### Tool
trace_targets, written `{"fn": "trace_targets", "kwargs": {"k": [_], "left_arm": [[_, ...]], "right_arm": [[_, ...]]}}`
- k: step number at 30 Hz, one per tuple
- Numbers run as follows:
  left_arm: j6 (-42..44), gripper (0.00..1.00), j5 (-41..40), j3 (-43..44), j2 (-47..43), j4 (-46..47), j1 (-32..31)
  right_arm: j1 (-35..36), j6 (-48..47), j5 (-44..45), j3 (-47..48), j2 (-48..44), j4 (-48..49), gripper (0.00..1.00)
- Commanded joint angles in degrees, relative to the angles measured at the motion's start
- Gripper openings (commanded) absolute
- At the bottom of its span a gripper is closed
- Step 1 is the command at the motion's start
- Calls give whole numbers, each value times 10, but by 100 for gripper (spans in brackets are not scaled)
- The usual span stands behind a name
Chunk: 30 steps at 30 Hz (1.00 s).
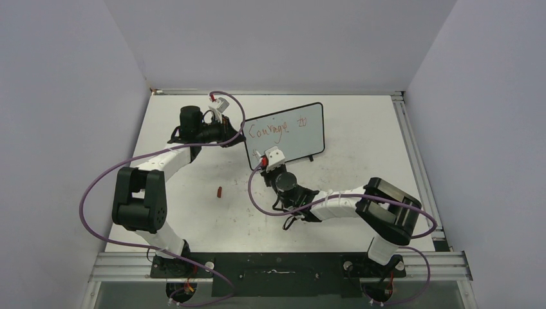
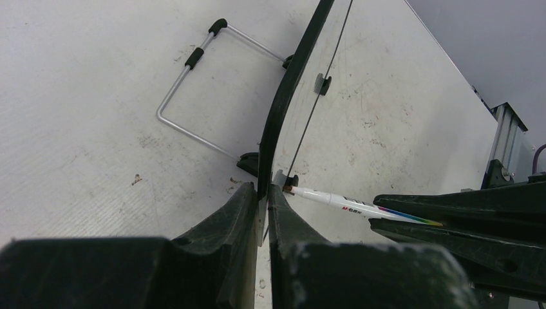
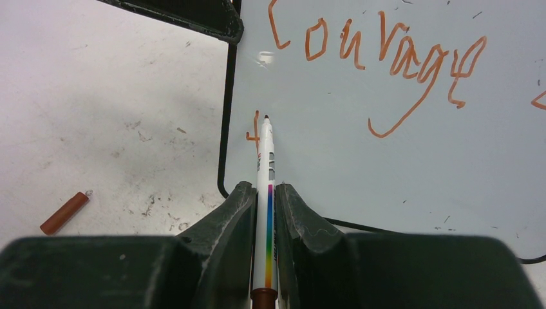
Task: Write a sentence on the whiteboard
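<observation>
Left jaws pinch the whiteboard (image 1: 302,138) edge; right jaws clench the marker (image 3: 265,161), tip touching it.

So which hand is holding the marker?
The right hand, shut on the marker with its tip at the whiteboard; the left hand only clamps the board's edge.

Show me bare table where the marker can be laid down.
Widest bare patch: between the whiteboard and the table's right rail. Another lies between the marker cap and the left arm's base. Crowded: the board's left edge, where the left gripper and right gripper with the marker meet.
</observation>
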Motion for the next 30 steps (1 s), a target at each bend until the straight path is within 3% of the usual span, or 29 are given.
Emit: {"fn": "trace_targets", "kwargs": {"k": [1,30], "left_arm": [[-1,0,17,20,-29,6,4],[-2,0,18,19,-29,7,4]], "right_arm": [[-8,5,10,11,5,19,5],[-22,42,-8,-41,11,-3,5]]}}
